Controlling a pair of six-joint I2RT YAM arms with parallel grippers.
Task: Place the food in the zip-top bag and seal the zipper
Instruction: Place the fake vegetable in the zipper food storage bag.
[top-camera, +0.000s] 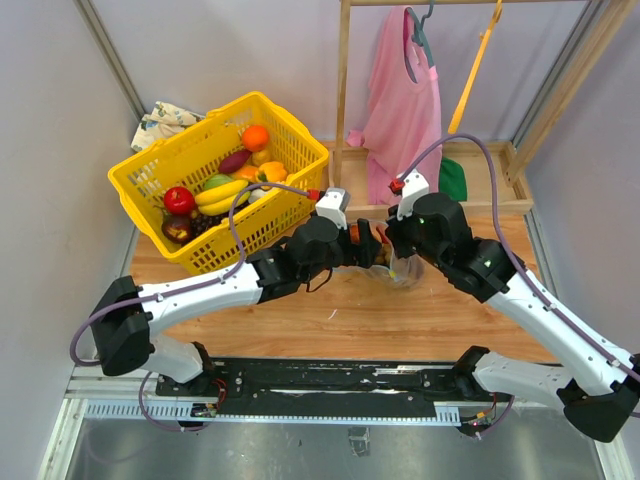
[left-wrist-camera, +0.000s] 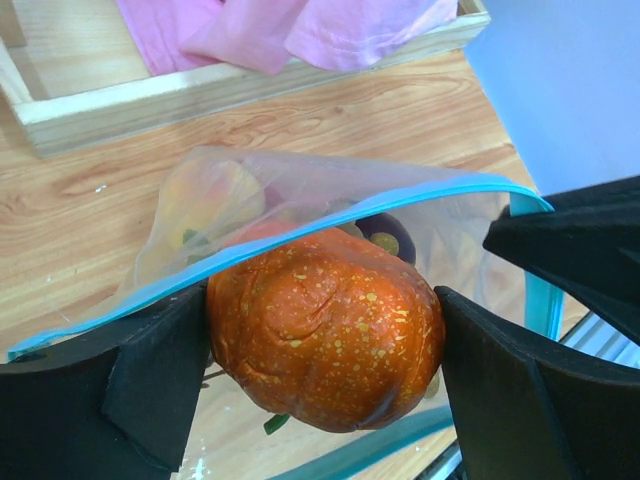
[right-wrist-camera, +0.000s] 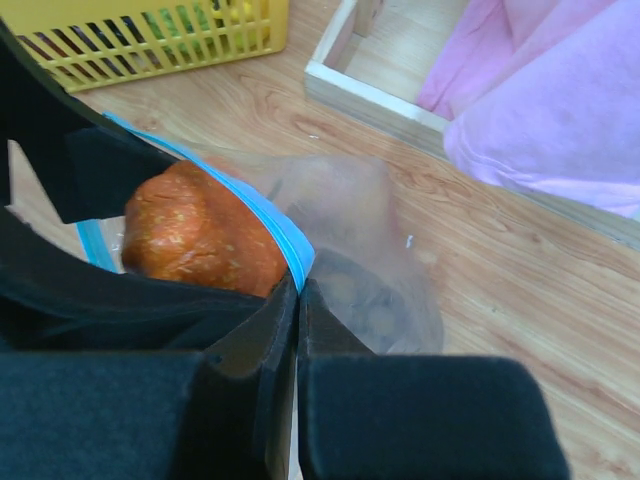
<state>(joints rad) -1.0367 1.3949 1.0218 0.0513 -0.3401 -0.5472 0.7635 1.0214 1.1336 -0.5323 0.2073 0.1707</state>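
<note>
The clear zip-top bag (left-wrist-camera: 235, 190) lies on the wooden table with its mouth held up. Its light blue zipper (left-wrist-camera: 300, 237) arcs across the left wrist view. My left gripper (left-wrist-camera: 325, 350) is opening around a speckled orange fruit (left-wrist-camera: 325, 325) right at the bag's mouth, and both pads touch it. My right gripper (right-wrist-camera: 300, 285) is shut on the zipper (right-wrist-camera: 272, 218) edge and holds that lip up beside the fruit (right-wrist-camera: 195, 235). Darker food pieces (right-wrist-camera: 375, 295) show blurred inside the bag (right-wrist-camera: 365, 215). In the top view both grippers (top-camera: 365, 245) (top-camera: 395, 248) meet over the bag (top-camera: 400, 272).
A yellow basket (top-camera: 165, 165) with several toy fruits stands at the back left. A wooden rack's base frame (top-camera: 480, 205) with a pink cloth (top-camera: 405, 100) hanging on it is directly behind the bag. Walls close in on both sides.
</note>
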